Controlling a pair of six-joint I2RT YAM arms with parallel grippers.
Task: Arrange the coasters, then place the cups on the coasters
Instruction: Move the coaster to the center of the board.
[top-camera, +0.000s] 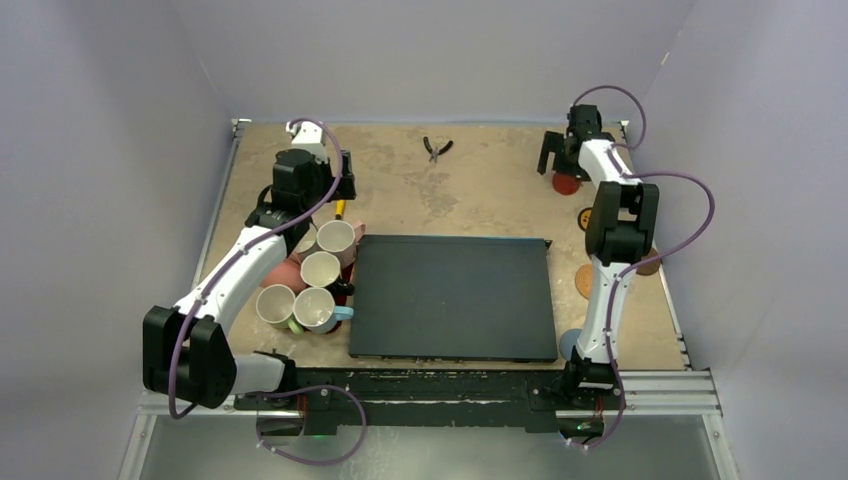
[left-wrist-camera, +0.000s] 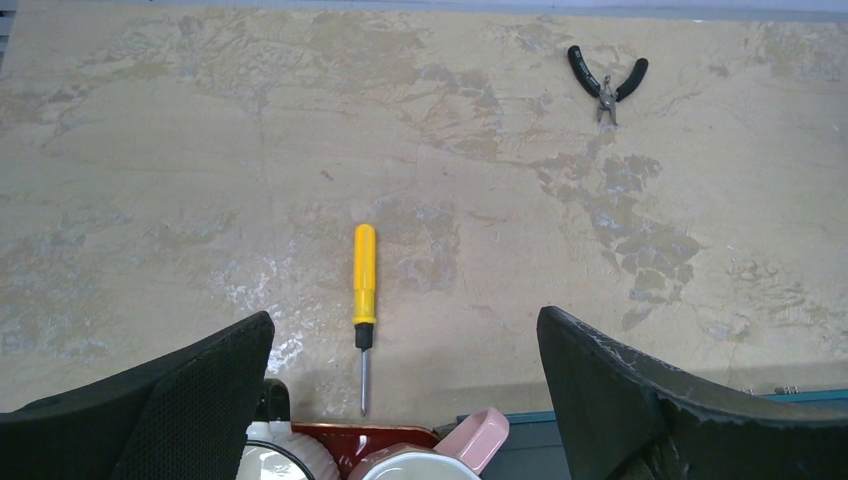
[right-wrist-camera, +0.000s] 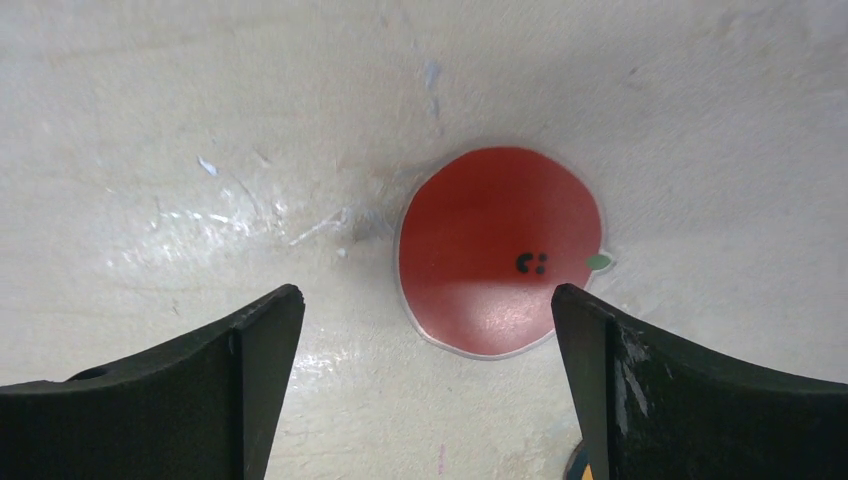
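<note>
Right pincer (right-wrist-camera: 425, 300), farther from the lens: jaws spread wide, holding nothing, hung low over the tabletop (right-wrist-camera: 200, 120). Left pincer (left-wrist-camera: 405, 318): also spread wide and empty. Black mat (top-camera: 452, 297): largest item, lying between the two pincers and closer to the arm bases than either, with no coaster on it. Red tray (left-wrist-camera: 340, 432): only a sliver shows, just behind the left pincer's fingers. Cups (top-camera: 318, 275): clustered under and behind the left pincer beside the mat. At least four white interiors show, another is partly hidden by the arm, and none stands on a coaster. Red coaster (right-wrist-camera: 500, 250): flat on the table just ahead of the right pincer, offset toward one finger, untouched. Yellow coaster (top-camera: 587, 217), cork coaster (top-camera: 585, 280), brown coaster (top-camera: 650, 266) and grey-blue coaster (top-camera: 568, 343): strung out behind the right pincer, off the mat, partly masked by the arm. Screwdriver (left-wrist-camera: 364, 285): just ahead of the left pincer. Pliers (left-wrist-camera: 606, 85): well ahead of it. Status, as judged: nothing arranged yet, every coaster and cup still to place, and the red coaster looks like the first pick.
</note>
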